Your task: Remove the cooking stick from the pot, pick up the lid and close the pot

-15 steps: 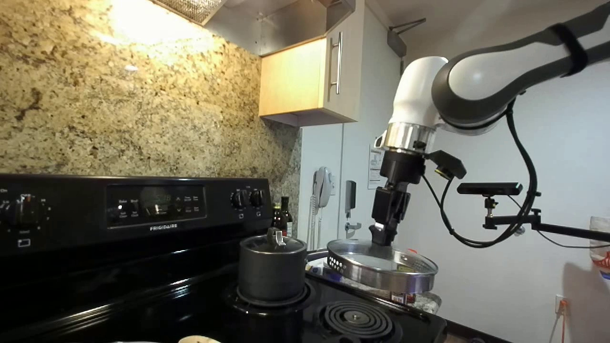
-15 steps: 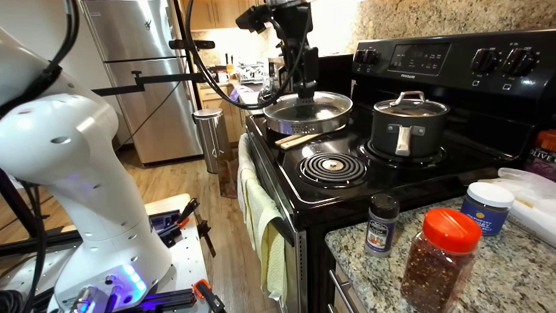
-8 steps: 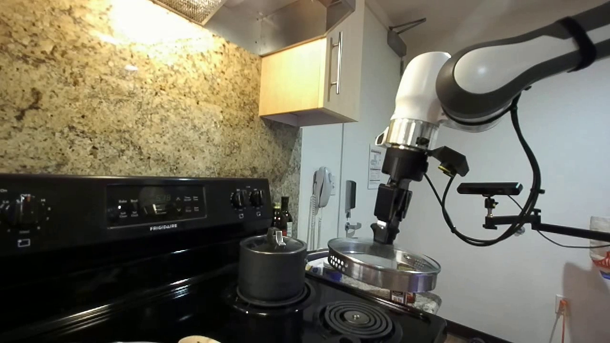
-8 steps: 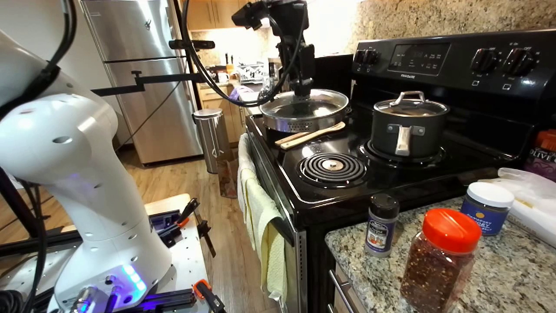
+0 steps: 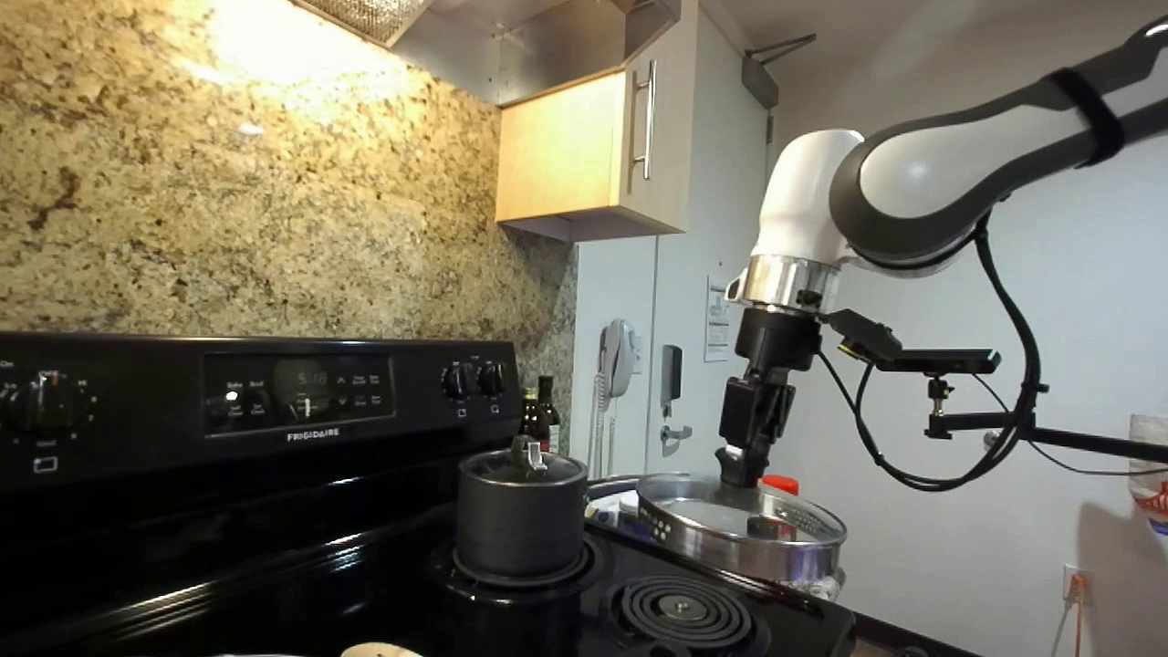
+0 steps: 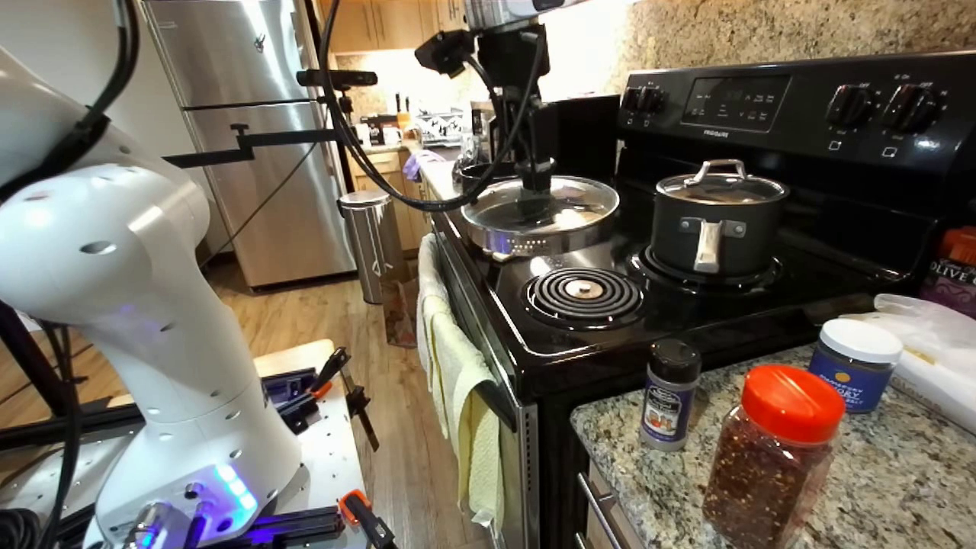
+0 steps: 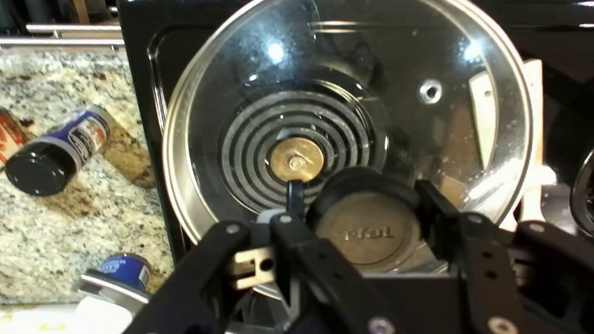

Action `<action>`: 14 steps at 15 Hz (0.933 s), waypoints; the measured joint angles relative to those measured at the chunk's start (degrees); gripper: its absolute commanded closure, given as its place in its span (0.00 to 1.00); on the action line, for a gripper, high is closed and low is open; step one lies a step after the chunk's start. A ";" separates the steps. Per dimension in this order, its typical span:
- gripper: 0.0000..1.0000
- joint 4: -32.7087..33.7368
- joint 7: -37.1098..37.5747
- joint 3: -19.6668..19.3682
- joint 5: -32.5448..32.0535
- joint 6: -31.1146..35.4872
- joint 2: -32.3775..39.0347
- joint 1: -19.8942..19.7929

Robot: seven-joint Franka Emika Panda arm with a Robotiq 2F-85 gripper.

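My gripper (image 7: 361,192) is shut on the dark round knob (image 7: 371,232) of the lid (image 7: 178,167), one finger on each side. Clear glass with a deep, perforated steel rim, the lid hangs in the air, slightly tilted, in both exterior views (image 5: 744,547) (image 6: 572,217). On a rear burner stands a dark grey pot (image 5: 520,520) (image 6: 751,244) wearing its own glass lid. Part of another dark rim (image 6: 474,174) shows behind the held lid. Pale wooden utensils, the cooking stick (image 7: 536,116) among them, lie on the stove, largely hidden by the lid in an exterior view.
A coil burner (image 6: 583,297) lies at the front of the stove. Beside it, the granite counter (image 6: 877,488) bears a red-capped jar (image 6: 770,465), a black-capped spice bottle (image 6: 669,396) and a blue jar (image 6: 854,370). A towel (image 6: 465,366) hangs from the oven handle.
My gripper rose slightly with the lid, then came down below where it was a second ago. The lid now covers more of the wooden utensils in an exterior view. The grip is unchanged.
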 measured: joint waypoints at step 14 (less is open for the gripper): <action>0.65 19.24 -2.04 16.25 -6.03 1.65 9.26 12.32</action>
